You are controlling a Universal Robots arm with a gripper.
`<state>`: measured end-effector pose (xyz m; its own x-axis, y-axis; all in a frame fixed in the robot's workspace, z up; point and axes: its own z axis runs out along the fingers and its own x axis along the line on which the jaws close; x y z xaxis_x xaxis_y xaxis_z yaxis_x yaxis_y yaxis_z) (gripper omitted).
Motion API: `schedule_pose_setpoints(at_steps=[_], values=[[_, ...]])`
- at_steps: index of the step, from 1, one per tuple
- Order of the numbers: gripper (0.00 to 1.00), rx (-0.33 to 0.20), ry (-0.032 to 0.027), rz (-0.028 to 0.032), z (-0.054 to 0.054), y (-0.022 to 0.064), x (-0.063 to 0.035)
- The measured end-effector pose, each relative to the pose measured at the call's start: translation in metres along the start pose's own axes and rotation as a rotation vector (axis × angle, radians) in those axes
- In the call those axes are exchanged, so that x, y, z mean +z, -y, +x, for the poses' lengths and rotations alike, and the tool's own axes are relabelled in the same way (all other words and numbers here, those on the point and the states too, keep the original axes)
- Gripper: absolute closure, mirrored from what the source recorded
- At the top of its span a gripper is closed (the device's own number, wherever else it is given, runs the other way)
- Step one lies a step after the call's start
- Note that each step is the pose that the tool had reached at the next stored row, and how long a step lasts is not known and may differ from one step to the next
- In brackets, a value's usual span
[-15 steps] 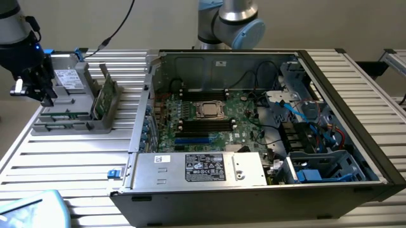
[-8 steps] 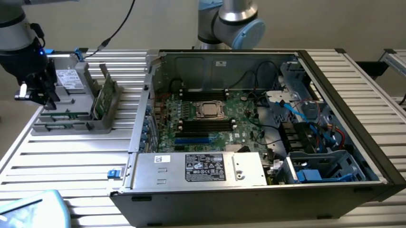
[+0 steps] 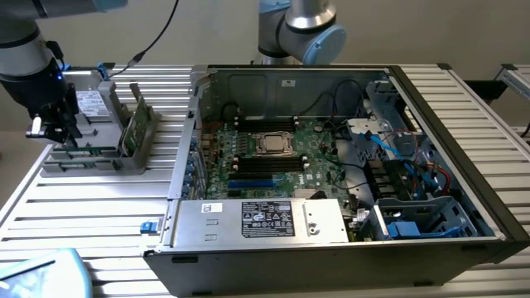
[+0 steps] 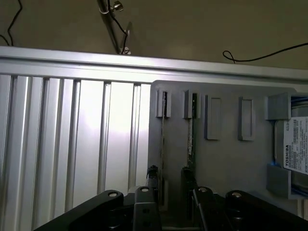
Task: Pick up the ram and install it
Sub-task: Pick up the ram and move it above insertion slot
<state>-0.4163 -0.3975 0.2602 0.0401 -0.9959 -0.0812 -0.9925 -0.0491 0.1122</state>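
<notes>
Pick-up step, nothing grasped: black two-fingered gripper (image 3: 51,133), jaws parted and empty, above grey slotted rack (image 3: 91,164) at exterior view's left, where long thin green ram (image 4: 190,134) stands edge-on; grasp likely needs square straddling.

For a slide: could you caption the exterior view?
Robot tool at the grey parts rack, beside an open computer case on a slatted table.
</notes>
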Motion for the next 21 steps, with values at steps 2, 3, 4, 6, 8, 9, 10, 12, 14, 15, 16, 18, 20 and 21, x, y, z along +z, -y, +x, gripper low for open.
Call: schedule_pose_setpoints(at_steps=[2, 3, 4, 6, 8, 9, 10, 12, 14, 15, 16, 18, 20, 21], values=[[0.67, 0.000, 0.0000, 0.0013, 0.000, 0.0005, 0.0036], [0.67, 0.000, 0.0000, 0.0022, 0.000, 0.0006, 0.0055], [0.67, 0.000, -0.0001, 0.0030, 0.001, 0.0008, 0.0073], [0.67, 0.000, -0.0002, 0.0046, 0.001, 0.0012, 0.0109], [0.67, 0.000, -0.0003, 0.0062, 0.001, 0.0016, 0.0145], [0.67, 0.000, -0.0003, 0.0070, 0.001, 0.0018, 0.0164], [0.67, 0.000, -0.0003, 0.0076, 0.001, 0.0020, 0.0181], [0.67, -0.001, -0.0004, 0.0087, 0.002, 0.0025, 0.0217], [0.67, -0.001, -0.0005, 0.0096, 0.002, 0.0028, 0.0253], [0.67, -0.001, -0.0005, 0.0100, 0.002, 0.0030, 0.0271], [0.67, -0.001, -0.0004, 0.0103, 0.002, 0.0032, 0.0289], [0.67, -0.001, -0.0004, 0.0108, 0.003, 0.0036, 0.0322], [0.67, -0.001, -0.0003, 0.0111, 0.003, 0.0040, 0.0355], [0.67, -0.001, -0.0004, 0.0111, 0.003, 0.0042, 0.0370]])
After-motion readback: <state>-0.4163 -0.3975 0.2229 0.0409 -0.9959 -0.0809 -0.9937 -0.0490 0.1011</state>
